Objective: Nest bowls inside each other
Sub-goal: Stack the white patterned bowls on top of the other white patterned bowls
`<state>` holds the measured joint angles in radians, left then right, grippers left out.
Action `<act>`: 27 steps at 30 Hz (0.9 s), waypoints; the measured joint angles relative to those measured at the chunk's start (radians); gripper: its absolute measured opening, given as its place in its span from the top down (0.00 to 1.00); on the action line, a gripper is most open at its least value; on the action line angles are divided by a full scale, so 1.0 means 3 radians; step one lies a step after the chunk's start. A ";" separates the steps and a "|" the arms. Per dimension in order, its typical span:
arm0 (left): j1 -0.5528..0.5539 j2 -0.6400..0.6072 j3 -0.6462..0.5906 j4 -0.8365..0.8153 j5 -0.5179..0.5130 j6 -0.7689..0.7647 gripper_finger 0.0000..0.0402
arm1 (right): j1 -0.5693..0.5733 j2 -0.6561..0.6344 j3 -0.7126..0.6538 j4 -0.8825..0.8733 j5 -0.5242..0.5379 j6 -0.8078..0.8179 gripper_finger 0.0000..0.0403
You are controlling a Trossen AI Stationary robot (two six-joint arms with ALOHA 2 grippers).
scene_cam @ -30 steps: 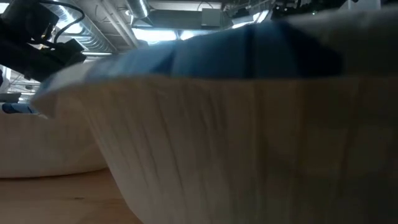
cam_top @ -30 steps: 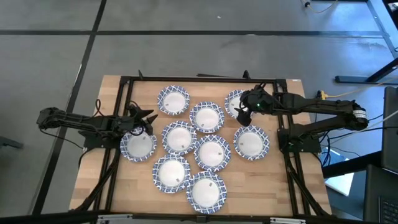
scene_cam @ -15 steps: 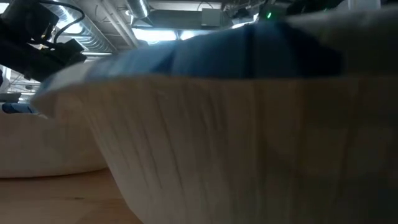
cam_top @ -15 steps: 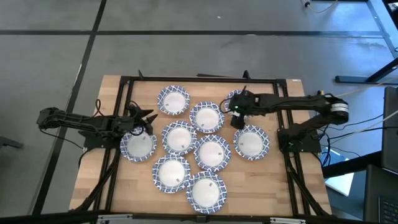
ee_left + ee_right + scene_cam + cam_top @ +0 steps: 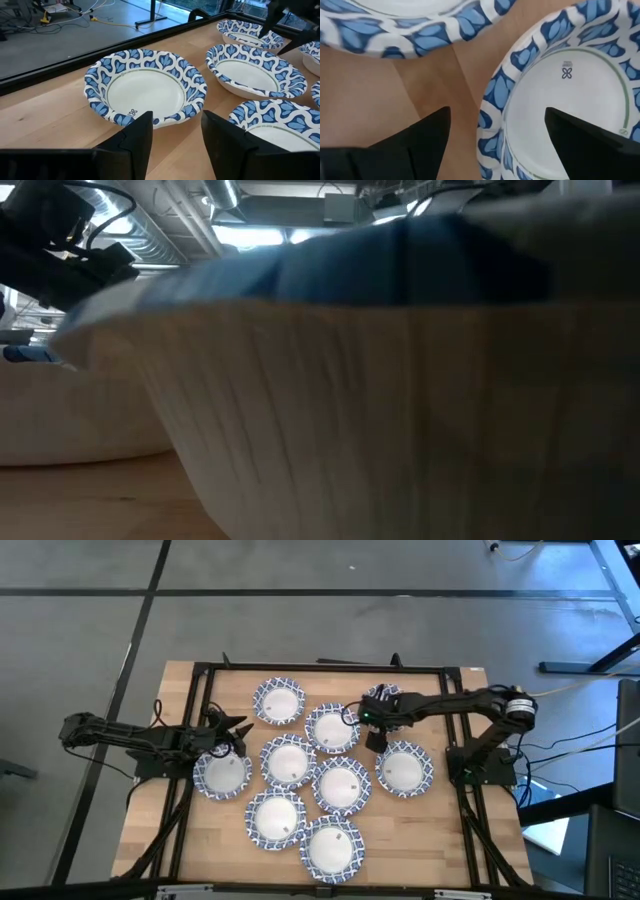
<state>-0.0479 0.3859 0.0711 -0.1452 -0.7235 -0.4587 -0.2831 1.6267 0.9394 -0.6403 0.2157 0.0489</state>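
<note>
Nine blue-rimmed white bowls sit bottoms down on the wooden table (image 5: 180, 830), clustered in its middle. My right gripper (image 5: 372, 730) is open between the far right bowl (image 5: 378, 695), the far middle bowl (image 5: 332, 728) and the right bowl (image 5: 404, 768). In its wrist view my right gripper (image 5: 495, 145) points down with one finger over bare wood and the other over a bowl's inside, either side of that bowl's rim (image 5: 492, 120). My left gripper (image 5: 228, 735) hangs open over the far edge of the left bowl (image 5: 222, 772); its wrist view shows my left gripper (image 5: 177, 132) short of the far left bowl (image 5: 145, 90).
A black frame (image 5: 300, 668) rings the table. The bowls nearly touch one another, with thin strips of wood between them. The outer wall of the nearest bowl (image 5: 380, 410) fills the low view. Bare wood lies at the table's near left corner.
My right gripper has come down toward the table, at the gap beside the far middle bowl. No bowl has moved.
</note>
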 joint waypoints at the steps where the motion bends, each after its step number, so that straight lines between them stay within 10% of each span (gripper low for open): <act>1: 0.0000 0.0000 0.0000 0.0000 0.0000 0.0000 0.59 | -0.0012 0.0025 0.0000 0.0007 0.0001 0.0002 0.21; 21: 0.0000 0.0000 0.0000 -0.0003 -0.0001 -0.0004 0.59 | -0.0125 0.0115 0.0001 -0.0001 0.0101 -0.0011 0.92; 27: 0.0000 0.0000 0.0000 -0.0003 -0.0001 -0.0004 0.59 | -0.0125 0.0076 0.0006 -0.0083 0.0047 -0.0026 0.98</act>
<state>-0.0479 0.3859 0.0711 -0.1459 -0.7238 -0.4599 -0.3206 1.6495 0.9413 -0.6652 0.2298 0.0410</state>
